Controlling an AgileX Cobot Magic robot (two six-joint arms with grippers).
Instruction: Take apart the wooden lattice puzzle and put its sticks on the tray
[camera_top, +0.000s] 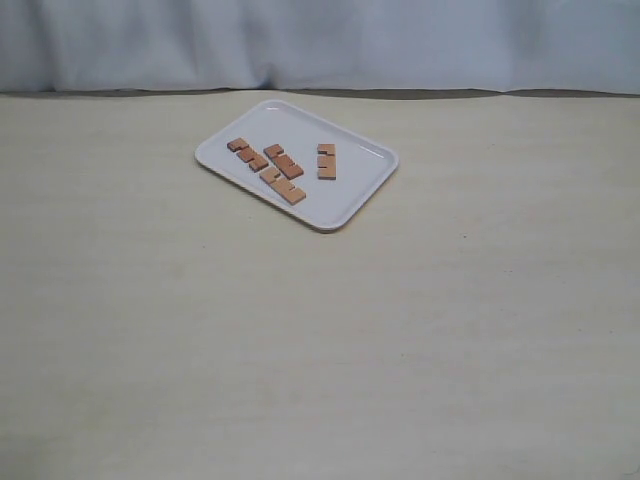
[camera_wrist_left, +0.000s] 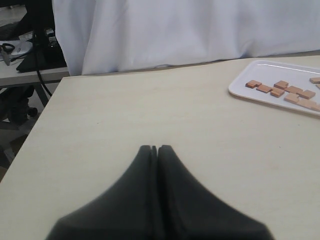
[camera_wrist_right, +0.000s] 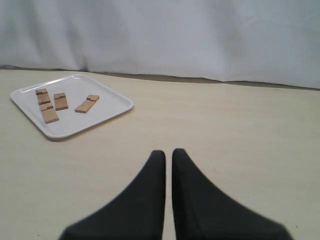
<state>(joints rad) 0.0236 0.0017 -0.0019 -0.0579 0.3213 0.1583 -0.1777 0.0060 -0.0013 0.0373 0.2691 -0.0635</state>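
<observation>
You have the sticks (camera_top: 326, 161) lying flat on the tray (camera_top: 300, 130): notched reddish-brown wood on smooth white rounded plastic. Left gripper (camera_wrist_left: 154, 148) and right gripper (camera_wrist_right: 165, 152) closed, empty, well apart from the tray.

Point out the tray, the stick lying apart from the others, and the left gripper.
tray (camera_top: 366, 160), exterior view, bare right corner
lone stick (camera_top: 326, 161), exterior view, its middle
left gripper (camera_wrist_left: 156, 148), left wrist view, between closed fingertips

Qty count: 1 tray (camera_top: 362, 168). 4 sticks (camera_top: 283, 161) total, all separate pcs: 3 in a group, 1 off alone. 1 left gripper (camera_wrist_left: 154, 148), 1 right gripper (camera_wrist_right: 168, 152). 1 table (camera_top: 320, 350), 1 backdrop cloth (camera_top: 320, 40).
</observation>
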